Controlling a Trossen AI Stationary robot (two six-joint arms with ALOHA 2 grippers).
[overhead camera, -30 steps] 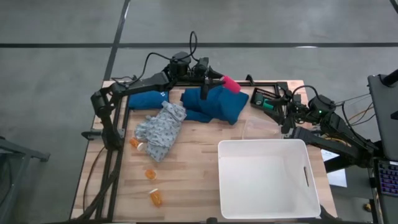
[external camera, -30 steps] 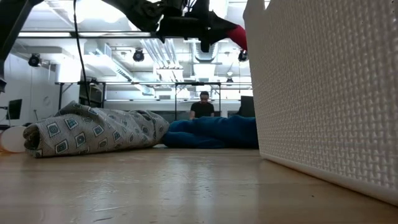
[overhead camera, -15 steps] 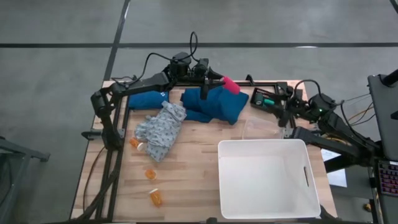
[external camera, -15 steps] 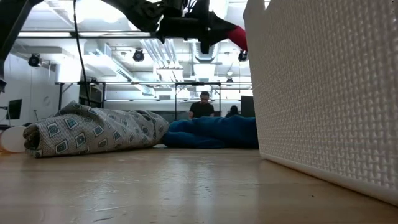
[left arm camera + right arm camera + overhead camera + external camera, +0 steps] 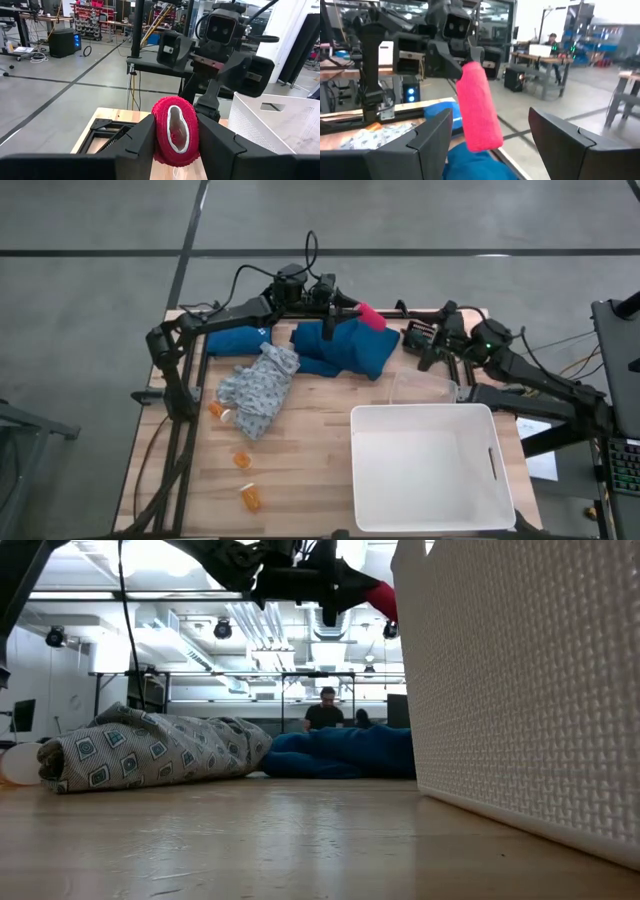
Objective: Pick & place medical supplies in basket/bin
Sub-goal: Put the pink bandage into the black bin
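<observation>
A pink-red cylinder [image 5: 371, 315] hangs over the dark teal garment [image 5: 345, 347] at the table's far side, with my left gripper [image 5: 352, 310] shut on it. My right gripper [image 5: 424, 346] stands open a short way to the cylinder's right, pointing level at it without touching; in the right wrist view the cylinder [image 5: 477, 107] shows between its fingers, farther off. A pale patterned garment [image 5: 258, 388] lies on the table left of centre, with three orange pill bottles [image 5: 241, 459] near it. The white bin [image 5: 430, 465] stands at the near right. My left gripper pinches the cylinder's two sides [image 5: 159, 131] between its two fingers. The fingers lie level and along it, pointing toward the table's right. The cylinder's free end [image 5: 378, 319] sticks out past the fingertips, and it is lifted clear above the teal garment.
A second teal bundle [image 5: 235, 340] lies at the far left. A black tray [image 5: 415, 333] sits under my right gripper, and a clear plastic piece [image 5: 420, 387] lies just beyond the bin's far wall. In the low view the bin's wall [image 5: 520, 690] fills the right side.
My right gripper has moved toward the table's left and far side, closer to the pink-red cylinder, and has rolled at the wrist. It has stayed open. The left gripper and the cylinder have kept still.
</observation>
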